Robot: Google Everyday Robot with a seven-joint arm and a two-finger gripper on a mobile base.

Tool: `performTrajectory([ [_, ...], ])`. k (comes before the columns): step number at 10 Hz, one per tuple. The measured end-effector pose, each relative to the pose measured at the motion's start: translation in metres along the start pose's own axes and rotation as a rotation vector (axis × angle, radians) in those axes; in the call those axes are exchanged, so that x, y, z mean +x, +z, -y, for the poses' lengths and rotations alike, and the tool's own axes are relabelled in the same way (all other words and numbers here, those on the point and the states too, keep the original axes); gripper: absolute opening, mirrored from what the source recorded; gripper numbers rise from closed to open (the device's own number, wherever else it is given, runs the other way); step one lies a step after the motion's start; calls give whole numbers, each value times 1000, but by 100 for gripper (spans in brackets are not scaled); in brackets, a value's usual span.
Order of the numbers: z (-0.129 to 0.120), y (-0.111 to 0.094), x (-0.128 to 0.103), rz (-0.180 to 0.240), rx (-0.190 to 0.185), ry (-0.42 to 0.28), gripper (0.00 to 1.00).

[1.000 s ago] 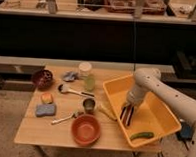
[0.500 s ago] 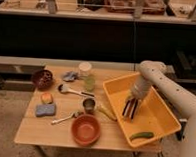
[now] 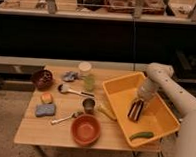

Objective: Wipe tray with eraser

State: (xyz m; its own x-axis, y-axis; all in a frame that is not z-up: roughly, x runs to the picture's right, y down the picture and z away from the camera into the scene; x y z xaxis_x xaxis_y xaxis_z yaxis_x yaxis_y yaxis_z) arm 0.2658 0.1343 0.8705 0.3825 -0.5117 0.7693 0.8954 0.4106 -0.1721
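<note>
The large yellow tray (image 3: 161,123) sits on the right end of the wooden table. The striped eraser (image 3: 135,110) lies in the tray's middle, pointing toward the near left wall. My gripper (image 3: 138,101) comes down from the white arm at the right and is on the eraser's upper end, holding it against the tray floor. A green pickle-shaped thing (image 3: 140,136) lies in the tray's near corner.
An orange bowl (image 3: 85,129) stands at the table's front. A blue-grey sponge (image 3: 45,110), small orange item (image 3: 46,97), dark bowl (image 3: 42,78), spoons (image 3: 74,90), metal cup (image 3: 89,105), lidded jar (image 3: 85,71), green cup (image 3: 89,83) and banana-like item (image 3: 106,111) fill the left half.
The gripper and eraser have shifted within the tray, from nearer the left wall toward the middle and slightly back.
</note>
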Motion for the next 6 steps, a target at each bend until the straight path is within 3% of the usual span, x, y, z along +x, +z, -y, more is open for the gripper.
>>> performTrajectory([
  [3, -15, 11, -24, 22, 14, -7, 44],
  [6, -25, 13, -51, -1, 6, -22, 44],
])
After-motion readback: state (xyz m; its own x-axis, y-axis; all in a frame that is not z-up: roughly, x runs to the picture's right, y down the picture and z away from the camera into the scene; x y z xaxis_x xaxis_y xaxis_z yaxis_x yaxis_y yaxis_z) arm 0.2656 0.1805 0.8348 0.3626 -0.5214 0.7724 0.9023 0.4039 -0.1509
